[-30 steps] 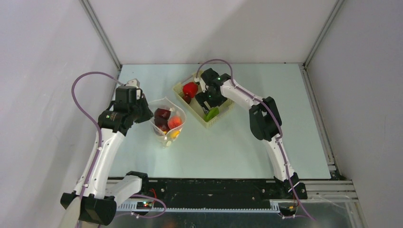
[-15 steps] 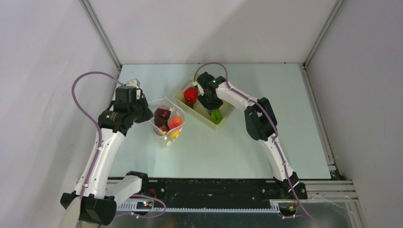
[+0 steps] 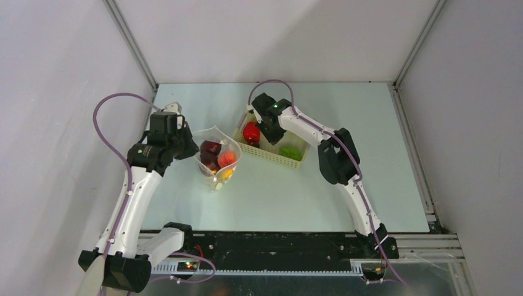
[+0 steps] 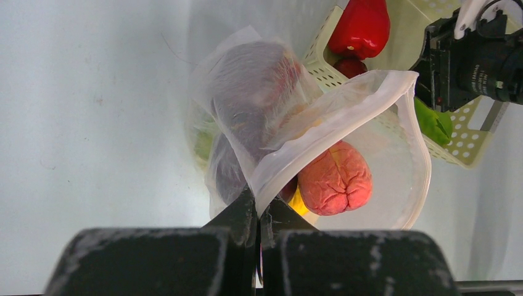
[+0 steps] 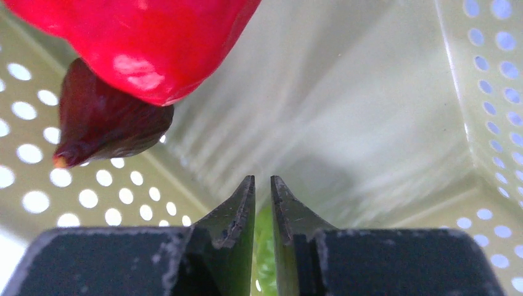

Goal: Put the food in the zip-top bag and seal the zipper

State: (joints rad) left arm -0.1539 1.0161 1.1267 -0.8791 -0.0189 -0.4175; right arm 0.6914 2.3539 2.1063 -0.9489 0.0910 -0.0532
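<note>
Just left of the basket (image 3: pixel 275 158), the left gripper (image 4: pixel 259 216) pinches the rim of the zip-top bag (image 4: pixel 345 102), which is open and holds purple, orange and yellow food (image 4: pixel 336 179). Inside the basket, the right gripper (image 5: pixel 263 197) has its jaws almost together, near the red pepper (image 5: pixel 142 37), dark purple piece (image 5: pixel 105 123) and green piece (image 3: pixel 290 151).

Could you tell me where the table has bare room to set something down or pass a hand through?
Bare table runs along the near edge, in front of the zip-top bag and basket. Another patch lies right of the right arm, towards the right wall. It is crowded where bag and basket sit close together.
</note>
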